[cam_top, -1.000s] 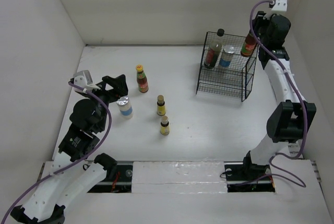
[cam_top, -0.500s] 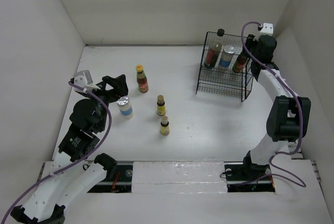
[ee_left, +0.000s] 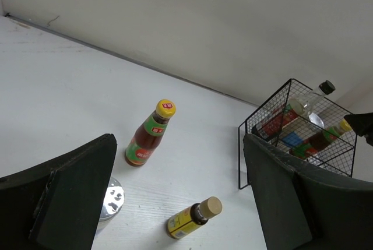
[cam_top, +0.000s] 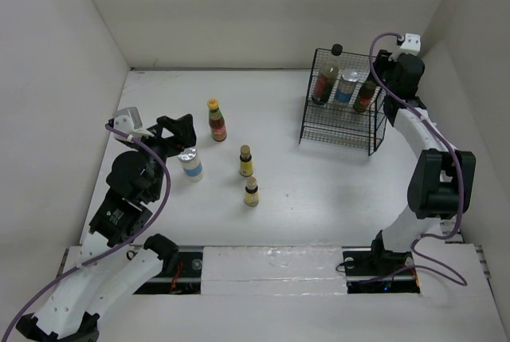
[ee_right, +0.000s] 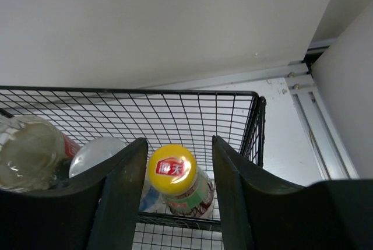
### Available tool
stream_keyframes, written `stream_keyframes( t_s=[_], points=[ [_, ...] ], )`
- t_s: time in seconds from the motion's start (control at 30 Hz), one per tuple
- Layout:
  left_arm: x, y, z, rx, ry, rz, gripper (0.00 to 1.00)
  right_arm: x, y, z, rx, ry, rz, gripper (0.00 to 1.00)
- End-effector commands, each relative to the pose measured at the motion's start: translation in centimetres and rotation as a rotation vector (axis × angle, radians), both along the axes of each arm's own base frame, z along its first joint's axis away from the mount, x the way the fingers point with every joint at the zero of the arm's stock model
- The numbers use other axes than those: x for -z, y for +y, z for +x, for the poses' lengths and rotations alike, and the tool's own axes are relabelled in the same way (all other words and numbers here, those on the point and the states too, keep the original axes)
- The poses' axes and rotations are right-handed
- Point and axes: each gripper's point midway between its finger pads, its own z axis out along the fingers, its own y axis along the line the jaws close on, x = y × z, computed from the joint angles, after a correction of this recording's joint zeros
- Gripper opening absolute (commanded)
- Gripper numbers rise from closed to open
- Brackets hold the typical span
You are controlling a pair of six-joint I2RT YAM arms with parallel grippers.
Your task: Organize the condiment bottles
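The black wire basket (cam_top: 339, 123) stands at the far right of the white table (cam_top: 319, 190), close to the wall. Its thin wire grid fences in three of the condiment bottles: a tall dark bottle (cam_top: 325, 83) with a black cap, a silver-lidded jar (cam_top: 347, 87) with a blue label, and a yellow-capped sauce bottle (ee_right: 171, 169) leaning at the right end. The right gripper (ee_right: 179, 145) hangs over that end, its black fingers (ee_right: 119, 203) on either side of the yellow cap. Whether they pinch the bottle or stand just clear of it I cannot tell. The round cap carries a red patch with white characters too small to read, and a green label shows below it.

Out on the open table, well apart from the basket, stands a second sauce bottle (ee_left: 148, 139), red-filled, with the same yellow cap and a green-and-red label. Near it are a second jar (cam_top: 190, 164) with a shiny lid, a far small yellow bottle (cam_top: 246, 161) and a near small yellow bottle (cam_top: 252, 192), both tan-capped. The left gripper (ee_left: 179, 145) hovers high above the table, jaws spread wide with nothing between them
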Motion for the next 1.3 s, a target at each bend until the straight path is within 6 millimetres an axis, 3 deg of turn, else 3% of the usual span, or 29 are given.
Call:
stream_keyframes(
  t_s=[0.0,0.23,0.33,0.37,0.43,0.47,0.53,0.57,0.6,0.63,0.67,0.73,0.77,0.83,0.87,0.9,1.03,1.1,1.13,1.27],
  points=[
    [-0.5,-0.2,0.2,0.009,-0.026,0.008,0.86,-8.8,-0.4,-0.8,0.012,-0.220,-0.008,0.54],
    [-0.5,-0.2,0.2,0.009,-0.026,0.008,0.86,-13.7,0.6,-3.3,-0.019,-0.300,-0.022,0.63],
    [-0.5,-0.2,0.2,0.009,-0.026,0.008,0.86,-15.5,3.1,-4.6,-0.080,-0.327,-0.028,0.63],
    [-0.5,0.0,0.2,-0.002,-0.025,0.007,0.86,-15.9,5.1,-4.9,-0.136,-0.337,-0.024,0.63],
    [-0.7,0.3,0.1,-0.014,-0.033,0.002,0.86,-15.9,8.1,-5.1,-0.235,-0.338,-0.030,0.44],
    [-0.7,0.5,0.1,-0.023,-0.032,0.002,0.86,-16.3,10.6,-5.5,-0.333,-0.344,-0.028,0.32],
    [-0.9,0.8,-0.2,-0.035,-0.042,-0.005,0.86,-15.0,17.2,-5.5,-0.524,-0.321,-0.023,0.08],
    [-1.2,1.1,-0.4,-0.045,-0.051,-0.012,0.86,-13.9,19.8,-5.7,-0.610,-0.287,-0.039,0.06],
    [-1.2,1.6,-0.3,-0.070,-0.050,-0.022,0.86,-13.3,24.9,-7.2,-0.761,-0.273,-0.025,0.06],
    [-1.5,1.9,-0.6,-0.081,-0.059,-0.030,0.86,-13.7,27.6,-7.8,-0.841,-0.284,-0.038,0.12],
    [-1.2,1.9,-0.6,-0.081,-0.052,-0.025,0.86,-11.6,30.3,-7.9,-0.919,-0.251,-0.064,0.19],
    [-1.8,2.6,-1.1,-0.100,-0.071,-0.049,0.86,-11.1,36.4,-10.5,-1.078,-0.258,-0.075,0.37],
    [-2.1,2.9,-1.4,-0.109,-0.083,-0.058,0.86,-8.9,38.4,-10.3,-1.115,-0.219,-0.091,0.54],
    [-2.5,3.1,-1.7,-0.109,-0.100,-0.070,0.86,-7.3,42.7,-12.3,-1.234,-0.198,-0.094,0.66],
    [-2.5,3.1,-1.7,-0.109,-0.100,-0.070,0.86,-8.0,44.0,-12.4,-1.263,-0.217,-0.104,0.74],
    [-2.7,3.2,-1.9,-0.109,-0.108,-0.076,0.86,-5.6,45.5,-12.0,-1.287,-0.174,-0.120,0.77],
    [-2.8,3.1,-1.9,-0.099,-0.109,-0.075,0.86,-2.4,49.4,-12.5,-1.347,-0.122,-0.147,0.84],
    [-3.0,3.0,-2.1,-0.090,-0.117,-0.079,0.86,-2.0,50.3,-12.1,-1.347,-0.114,-0.157,0.86],
    [-3.0,2.8,-2.2,-0.079,-0.118,-0.079,0.86,-0.2,50.5,-11.4,-1.336,-0.075,-0.162,0.86],
    [-3.0,2.8,-2.2,-0.079,-0.118,-0.078,0.86,2.0,51.6,-10.3,-1.315,-0.042,-0.171,0.86]
  ],
)
